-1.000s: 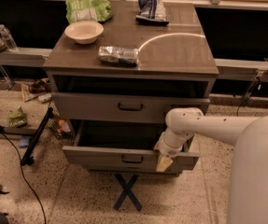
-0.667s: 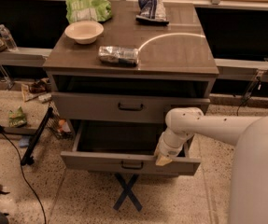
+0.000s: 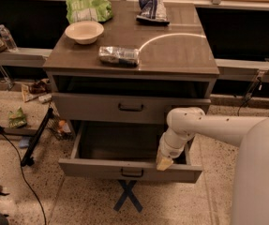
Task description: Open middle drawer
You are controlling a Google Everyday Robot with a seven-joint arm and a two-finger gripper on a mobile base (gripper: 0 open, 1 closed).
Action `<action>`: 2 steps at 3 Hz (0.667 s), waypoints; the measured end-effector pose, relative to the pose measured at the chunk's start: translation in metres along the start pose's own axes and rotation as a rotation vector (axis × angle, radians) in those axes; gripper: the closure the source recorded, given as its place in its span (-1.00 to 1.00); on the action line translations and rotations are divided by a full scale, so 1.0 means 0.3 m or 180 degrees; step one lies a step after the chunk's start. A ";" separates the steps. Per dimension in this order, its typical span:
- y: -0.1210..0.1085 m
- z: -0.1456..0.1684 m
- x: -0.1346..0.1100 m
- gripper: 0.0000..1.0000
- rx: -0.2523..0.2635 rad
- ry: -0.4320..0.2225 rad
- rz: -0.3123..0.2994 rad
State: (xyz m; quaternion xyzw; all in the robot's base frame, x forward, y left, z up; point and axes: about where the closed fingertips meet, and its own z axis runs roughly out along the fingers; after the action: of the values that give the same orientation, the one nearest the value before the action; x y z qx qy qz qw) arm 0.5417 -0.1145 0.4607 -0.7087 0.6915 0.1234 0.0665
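The middle drawer is grey with a small dark bar handle. It stands pulled out toward me, and its dark inside looks empty. My gripper reaches down from the white arm on the right. It rests at the top edge of the drawer's front panel, right of the handle. The closed grey drawer above has its own dark handle. Anything directly below the open drawer is hidden by it.
On the cabinet top lie a white bowl, a green bag, a blue bag and a silver packet. A dark stand leg and litter lie left. A tape cross marks the floor.
The middle drawer has slid further out toward me. My gripper moved with its front edge.
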 end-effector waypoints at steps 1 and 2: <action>-0.003 -0.011 0.004 0.21 0.0028 0.0023 0.0033; -0.015 -0.029 0.007 -0.26 0.0088 0.0047 0.0051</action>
State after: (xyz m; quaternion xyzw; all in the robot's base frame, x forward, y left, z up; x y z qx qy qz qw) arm 0.5468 -0.1188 0.4681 -0.7030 0.6992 0.1092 0.0702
